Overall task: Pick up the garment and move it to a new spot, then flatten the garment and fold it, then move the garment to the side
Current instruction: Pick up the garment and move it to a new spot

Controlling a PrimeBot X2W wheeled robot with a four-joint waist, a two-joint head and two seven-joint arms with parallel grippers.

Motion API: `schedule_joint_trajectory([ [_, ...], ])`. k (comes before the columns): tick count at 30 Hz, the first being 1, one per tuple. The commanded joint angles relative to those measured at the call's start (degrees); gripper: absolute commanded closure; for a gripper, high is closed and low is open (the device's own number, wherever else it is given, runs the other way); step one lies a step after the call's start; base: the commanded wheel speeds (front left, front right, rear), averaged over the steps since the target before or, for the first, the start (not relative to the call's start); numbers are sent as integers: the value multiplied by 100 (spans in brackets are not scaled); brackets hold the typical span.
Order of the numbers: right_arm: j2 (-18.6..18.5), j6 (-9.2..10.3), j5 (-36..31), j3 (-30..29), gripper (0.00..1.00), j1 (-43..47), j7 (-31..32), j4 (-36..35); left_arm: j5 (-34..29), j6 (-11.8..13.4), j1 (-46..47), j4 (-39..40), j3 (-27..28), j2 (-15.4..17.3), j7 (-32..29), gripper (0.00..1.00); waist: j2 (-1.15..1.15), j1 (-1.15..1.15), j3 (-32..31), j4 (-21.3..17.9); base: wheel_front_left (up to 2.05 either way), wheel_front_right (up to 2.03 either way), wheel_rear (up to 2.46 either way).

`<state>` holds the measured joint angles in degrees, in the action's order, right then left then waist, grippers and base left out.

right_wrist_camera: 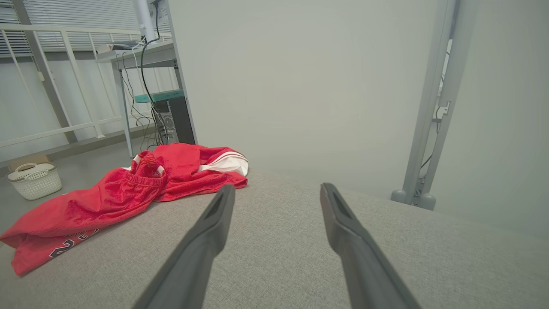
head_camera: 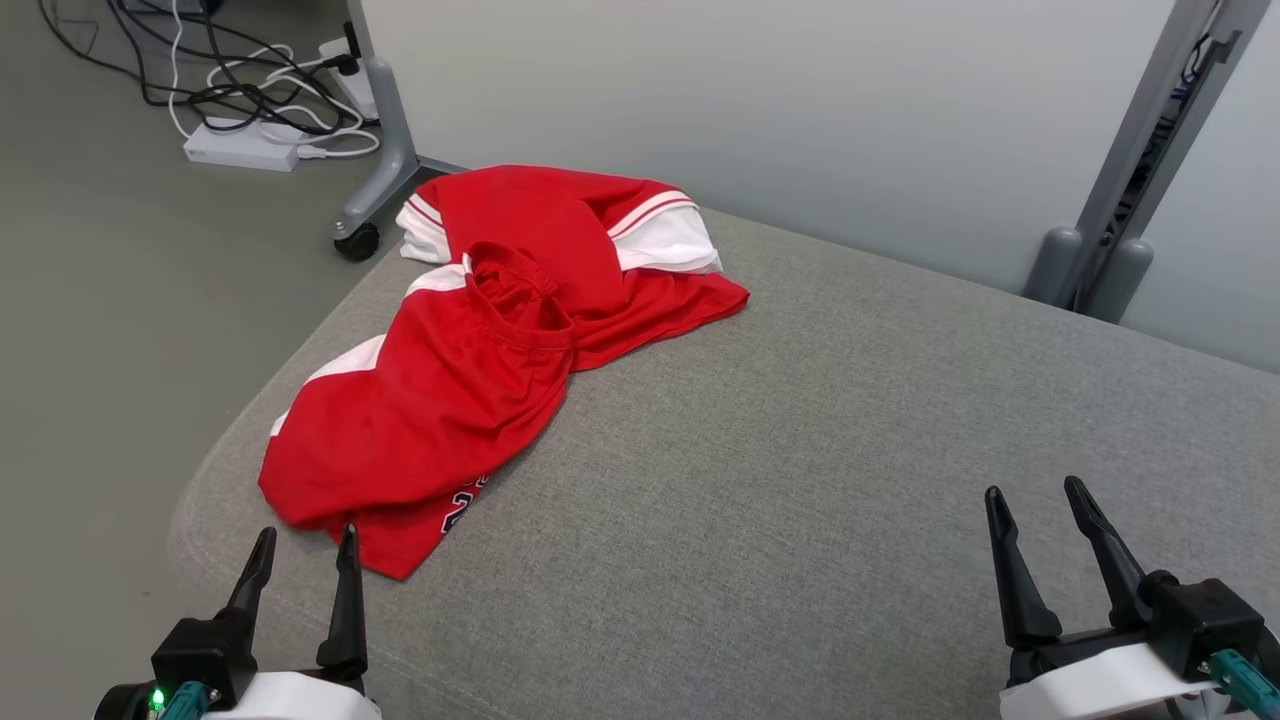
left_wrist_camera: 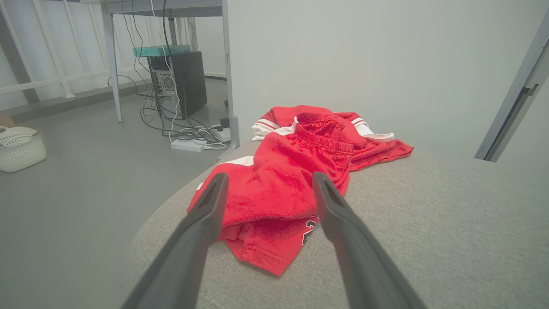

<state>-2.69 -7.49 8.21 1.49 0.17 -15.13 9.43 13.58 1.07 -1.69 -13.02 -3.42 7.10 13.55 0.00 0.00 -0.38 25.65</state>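
Observation:
A crumpled red garment (head_camera: 470,370) with white side panels and a dark number print lies on the left part of the grey padded surface (head_camera: 820,450), its far end at the surface's back left corner. The left wrist view shows the garment (left_wrist_camera: 283,184) just beyond my fingers, and the right wrist view shows the garment (right_wrist_camera: 111,197) off to the left. My left gripper (head_camera: 305,545) hovers open just short of its near hem, nothing between the fingers. My right gripper (head_camera: 1035,500) stands open over bare fabric at the right, far from the cloth.
A pale partition wall (head_camera: 760,110) runs behind the surface, with a grey wheeled foot (head_camera: 375,190) and a grey post (head_camera: 1130,190). Cables and a white power strip (head_camera: 245,150) lie on the floor at the far left. A white basket (left_wrist_camera: 19,148) stands on the floor.

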Motion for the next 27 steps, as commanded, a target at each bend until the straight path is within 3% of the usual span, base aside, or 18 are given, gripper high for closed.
schedule_joint_trajectory([
  [1, -38, -1, -7, -7, 0, -35, -11, -34, 36, 28, 11, 39, 24, 41, -32, 0, 0, 0, 27, 39, 0, 0, 0],
  [15, -36, -1, -100, 30, 0, -126, -11, -27, 226, -3, 546, 77, 121, 332, -750, 0, 0, 0, 157, -349, 0, 0, 0],
  [27, -37, -1, -348, 176, 0, -470, -11, -15, 371, -294, 2101, -1331, 91, 783, -1605, 0, 0, 0, 678, -1030, 0, 0, 0],
])
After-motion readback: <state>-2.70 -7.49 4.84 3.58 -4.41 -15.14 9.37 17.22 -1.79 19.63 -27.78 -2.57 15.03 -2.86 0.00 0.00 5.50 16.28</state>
